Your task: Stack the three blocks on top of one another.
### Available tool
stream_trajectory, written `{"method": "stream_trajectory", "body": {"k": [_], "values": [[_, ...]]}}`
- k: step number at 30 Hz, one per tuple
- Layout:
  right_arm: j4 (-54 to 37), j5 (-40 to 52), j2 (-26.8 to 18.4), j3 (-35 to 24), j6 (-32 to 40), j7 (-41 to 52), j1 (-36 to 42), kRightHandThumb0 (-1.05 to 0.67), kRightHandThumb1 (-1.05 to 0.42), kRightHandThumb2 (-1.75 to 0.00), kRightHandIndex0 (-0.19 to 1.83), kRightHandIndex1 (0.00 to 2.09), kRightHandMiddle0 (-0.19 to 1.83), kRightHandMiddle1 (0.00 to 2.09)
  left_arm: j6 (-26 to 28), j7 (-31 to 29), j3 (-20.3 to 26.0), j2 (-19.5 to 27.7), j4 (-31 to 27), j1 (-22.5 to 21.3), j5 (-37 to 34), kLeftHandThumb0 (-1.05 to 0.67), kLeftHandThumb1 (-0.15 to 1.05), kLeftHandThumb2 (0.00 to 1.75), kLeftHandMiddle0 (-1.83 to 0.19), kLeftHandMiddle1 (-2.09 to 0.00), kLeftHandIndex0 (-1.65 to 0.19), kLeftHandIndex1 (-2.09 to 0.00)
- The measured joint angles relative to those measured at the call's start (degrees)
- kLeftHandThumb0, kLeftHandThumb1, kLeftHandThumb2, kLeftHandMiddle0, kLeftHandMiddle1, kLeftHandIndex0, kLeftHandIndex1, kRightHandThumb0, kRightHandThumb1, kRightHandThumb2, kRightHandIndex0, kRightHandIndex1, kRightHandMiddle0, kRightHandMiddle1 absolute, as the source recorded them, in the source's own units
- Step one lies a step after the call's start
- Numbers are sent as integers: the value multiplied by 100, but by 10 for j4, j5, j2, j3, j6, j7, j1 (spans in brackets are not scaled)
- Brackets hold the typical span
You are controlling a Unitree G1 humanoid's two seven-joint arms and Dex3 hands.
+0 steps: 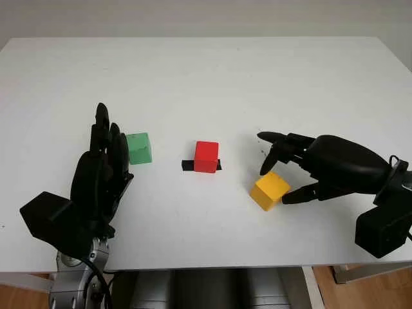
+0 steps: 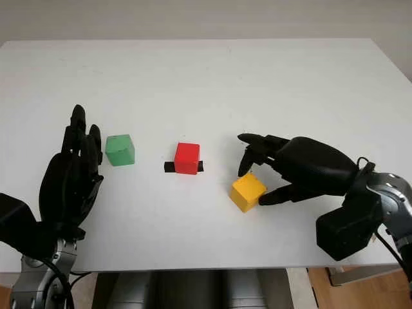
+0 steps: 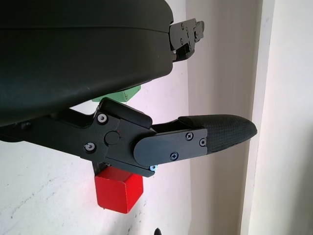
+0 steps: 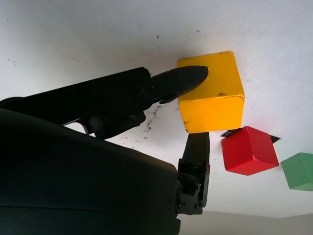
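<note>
White bench (image 1: 206, 71) underneath. Nearest, right hand (image 1: 290, 168) curled around yellow block (image 1: 270, 190), fingers (image 4: 183, 81) touching it, tilted up. Left hand (image 1: 103, 170) open, just beside green block (image 1: 138, 148). Farther, at centre, red block (image 1: 206, 156) sitting on black tape (image 1: 187, 165).
</note>
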Motion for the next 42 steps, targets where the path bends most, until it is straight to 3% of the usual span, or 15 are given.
{"method": "stream_trajectory", "body": {"k": [18, 33, 42], "values": [[5, 65, 23, 22, 22, 47, 5, -43, -105, -15, 13, 5, -11, 164, 0, 0, -3, -1, 0, 0, 0, -79, 105, 58, 19, -3, 19, -2], [-35, 209, 46, 13, 154, 169, 20, -47, -105, -15, 12, 6, -16, 182, -2, -4, -3, -1, 0, 0, 0, -79, 105, 58, 19, -2, 19, -1], [-93, 262, 55, -15, 250, 204, 19, -49, -105, -16, 11, 5, -19, 178, -2, -2, -3, -1, 0, 0, 0, -79, 105, 57, 19, -3, 19, -2]]}}
